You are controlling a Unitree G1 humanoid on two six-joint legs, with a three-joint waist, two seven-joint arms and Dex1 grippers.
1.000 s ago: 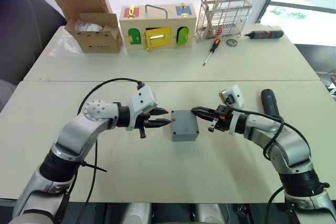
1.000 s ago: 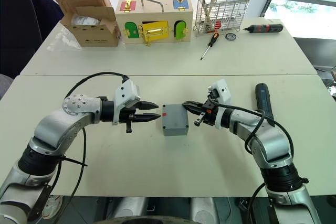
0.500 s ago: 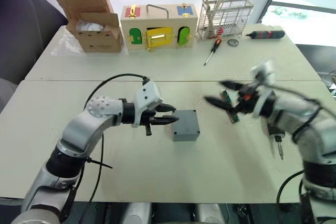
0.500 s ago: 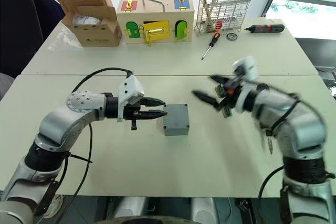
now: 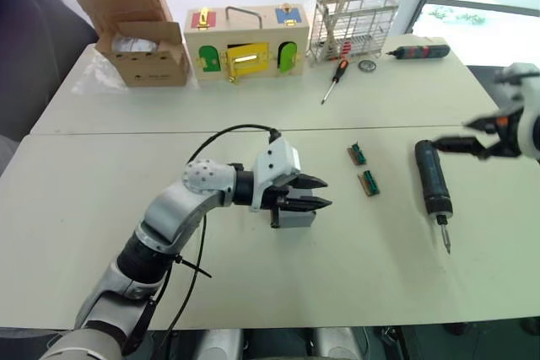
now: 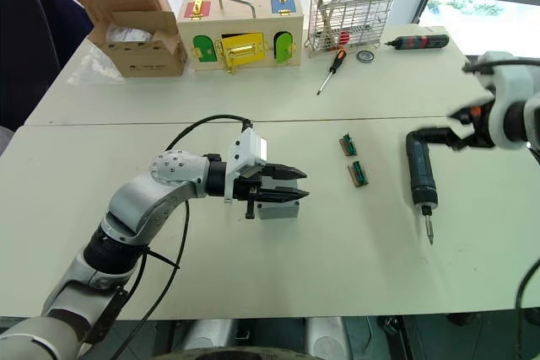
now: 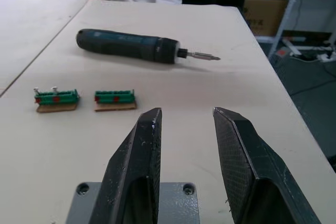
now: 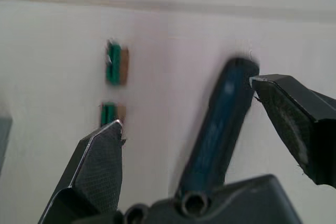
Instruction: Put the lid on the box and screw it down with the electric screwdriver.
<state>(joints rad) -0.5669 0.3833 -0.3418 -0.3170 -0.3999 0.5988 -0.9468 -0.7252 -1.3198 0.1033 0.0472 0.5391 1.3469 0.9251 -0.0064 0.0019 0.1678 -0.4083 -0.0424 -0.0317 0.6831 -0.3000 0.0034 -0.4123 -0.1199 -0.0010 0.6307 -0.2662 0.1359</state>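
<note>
- The left gripper (image 5: 314, 192) hangs right over the box (image 5: 295, 217) near the middle of the near table (image 5: 253, 284). Its two black fingers are parted and grasp nothing.
- The box is small, square and grey. In the left wrist view a flat top with screws at the corners shows under the fingers, so I think the lid (image 7: 173, 202) is already on it, but I cannot tell if the screws are tight.
- I judge the box to be stiff, light plastic with smooth sides. It could slide on the table when the bit presses down, so it is best to hold it by two opposite sides.
- Right of the box lie two small green connector pieces (image 5: 362, 169), close to each other and apart from the box.
- Further right lies the electric screwdriver (image 5: 432, 180), a thick black cylinder lying flat on the table, with its thin metal bit toward the near edge.
- It looks rigid and rather heavy. I would take it around the middle of the thick body, because there it balances and the bit can tip downward.
- The right gripper (image 6: 440, 136) is at the far end of the screwdriver's body. Its fingers are spread wide in the air near this end and do not clamp it yet.
</note>
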